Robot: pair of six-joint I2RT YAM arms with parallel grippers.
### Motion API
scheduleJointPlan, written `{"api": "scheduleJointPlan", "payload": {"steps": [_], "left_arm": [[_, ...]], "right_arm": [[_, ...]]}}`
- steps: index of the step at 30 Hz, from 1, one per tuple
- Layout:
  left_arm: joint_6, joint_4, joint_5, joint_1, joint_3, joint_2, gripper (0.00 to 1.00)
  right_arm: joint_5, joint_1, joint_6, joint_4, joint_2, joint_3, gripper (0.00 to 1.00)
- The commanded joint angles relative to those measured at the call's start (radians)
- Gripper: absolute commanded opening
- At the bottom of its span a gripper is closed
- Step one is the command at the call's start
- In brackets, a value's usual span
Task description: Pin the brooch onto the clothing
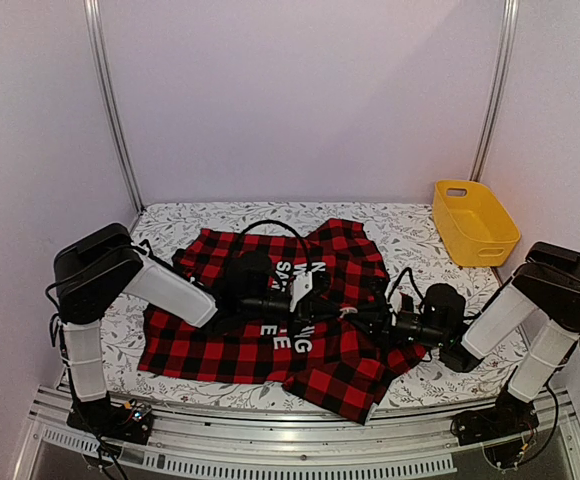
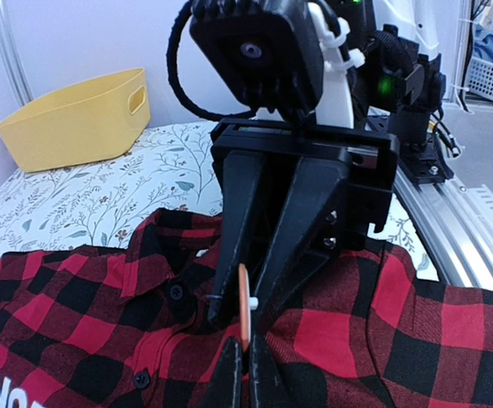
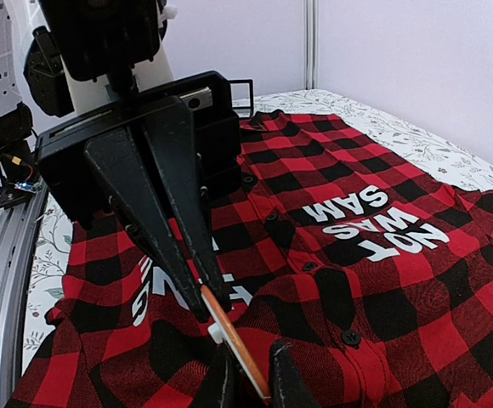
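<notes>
Brooch point(image 2: 244, 316) in L gripper point(image 2: 245, 364), R gripper point(image 3: 251, 374)

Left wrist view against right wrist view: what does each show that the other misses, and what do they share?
Only the left wrist view shows the yellow bin and the right arm's fingers seen from the front. Only the right wrist view shows the white letters NOT WAS SAM readably, plus the left arm's fingers from the front. Both show the red-and-black checked shirt and the orange brooch, held edge-on just above the cloth where the two pairs of fingers meet.
</notes>
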Motion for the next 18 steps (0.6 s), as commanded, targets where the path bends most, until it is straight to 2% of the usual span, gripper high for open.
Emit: {"api": "scheduleJointPlan", "payload": {"steps": [1, 12, 18], "left_arm": [[0.001, -0.015, 0.025, -0.006, -0.009, -0.032, 0.0], [0.008, -0.057, 0.033, -0.007, 0.02, -0.021, 0.0], [0.02, -0.07, 0.04, -0.008, 0.028, -0.021, 0.0]], "right_arm": [[0.068, -0.022, 0.03, 0.049, -0.036, 0.008, 0.12], [0.012, -0.023, -0.029, -0.062, -0.03, 0.055, 0.17], [0.028, -0.022, -0.059, -0.085, -0.048, 0.053, 0.12]]}}
